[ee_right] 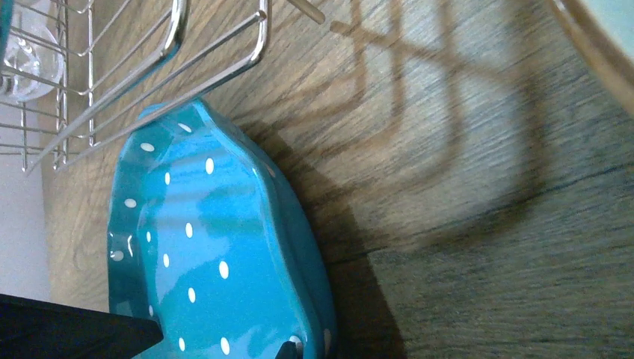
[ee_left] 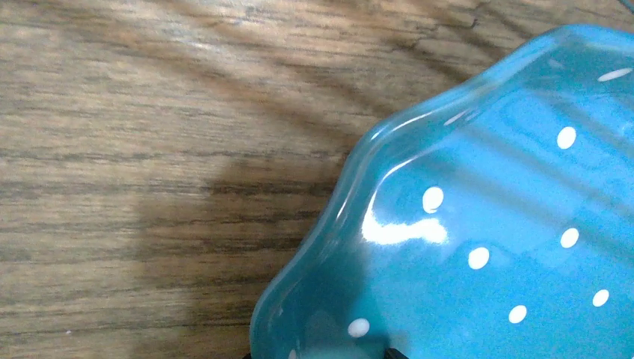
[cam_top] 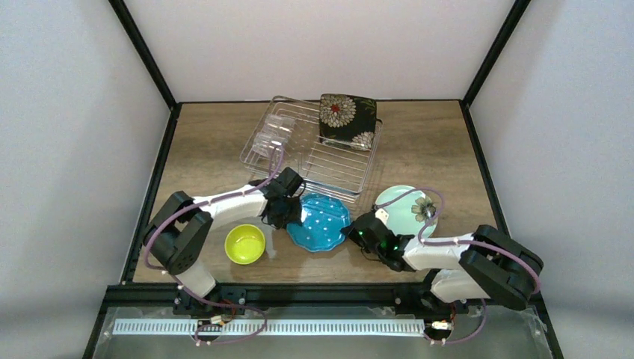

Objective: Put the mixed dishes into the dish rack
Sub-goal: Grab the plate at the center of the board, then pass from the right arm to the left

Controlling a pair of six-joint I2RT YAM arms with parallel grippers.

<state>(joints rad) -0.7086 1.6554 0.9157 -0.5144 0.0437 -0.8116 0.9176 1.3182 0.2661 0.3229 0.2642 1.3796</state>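
In dish rack [cam_top: 329,191]: black floral plate [cam_top: 347,118], clear glass [cam_top: 271,138]. Outside its near rim: teal dotted plate [cam_top: 323,221], mint flower plate [cam_top: 404,209], yellow-green bowl [cam_top: 245,244]. Left gripper [cam_top: 288,213], right gripper [cam_top: 364,232]: grip indeterminable.

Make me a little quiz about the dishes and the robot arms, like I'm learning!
1. True or false: the black floral plate stands inside the dish rack.
2. Which dish lies between the left gripper and the right gripper? A. yellow bowl B. teal dotted plate C. glass
3. How many dishes sit on the table outside the rack?
Key: 1 true; 2 B; 3 three.
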